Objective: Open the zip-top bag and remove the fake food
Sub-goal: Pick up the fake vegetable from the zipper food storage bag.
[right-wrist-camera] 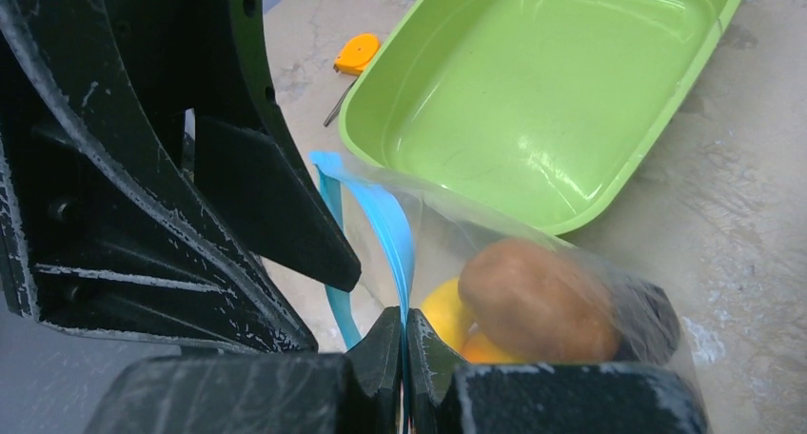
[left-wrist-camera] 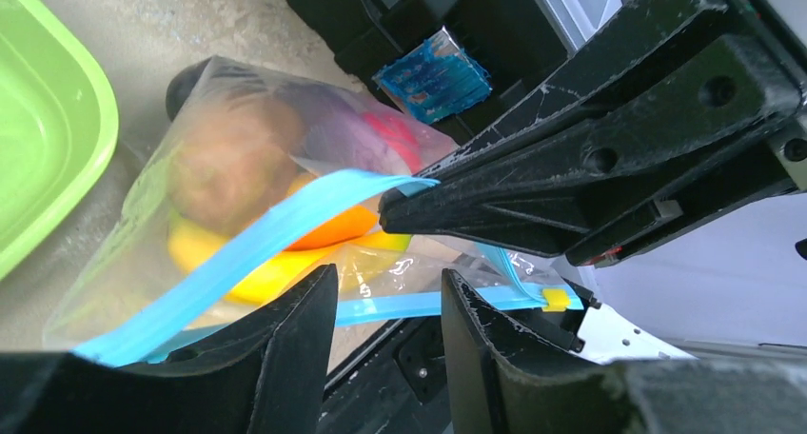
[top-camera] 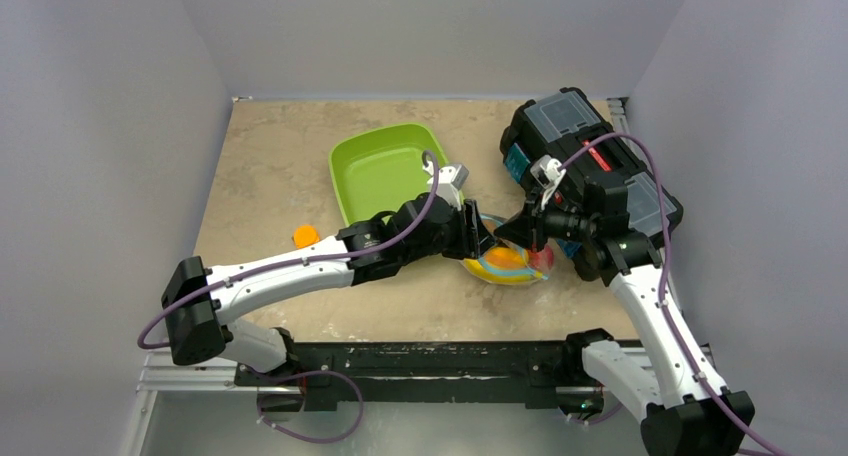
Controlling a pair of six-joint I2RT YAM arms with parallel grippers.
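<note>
The clear zip-top bag (top-camera: 512, 266) lies on the table between both grippers, its mouth partly parted. Inside it the fake food shows: a brown piece (left-wrist-camera: 228, 158), an orange piece (left-wrist-camera: 333, 229), a yellow piece (left-wrist-camera: 257, 280) and purple and pink pieces. My right gripper (right-wrist-camera: 406, 322) is shut on one blue zip strip (right-wrist-camera: 392, 229) and holds that lip up. My left gripper (left-wrist-camera: 390, 277) is open, its fingers either side of the other blue strip (left-wrist-camera: 390, 305) without closing on it. From above, the left gripper (top-camera: 486, 238) and the right gripper (top-camera: 514, 236) nearly touch over the bag's mouth.
The green tray (top-camera: 385, 171) stands just behind the bag, with nothing in it; it also shows in the right wrist view (right-wrist-camera: 542, 91). A small orange block with a black stick (top-camera: 305, 235) lies left of the tray. A black case (top-camera: 585, 156) fills the back right.
</note>
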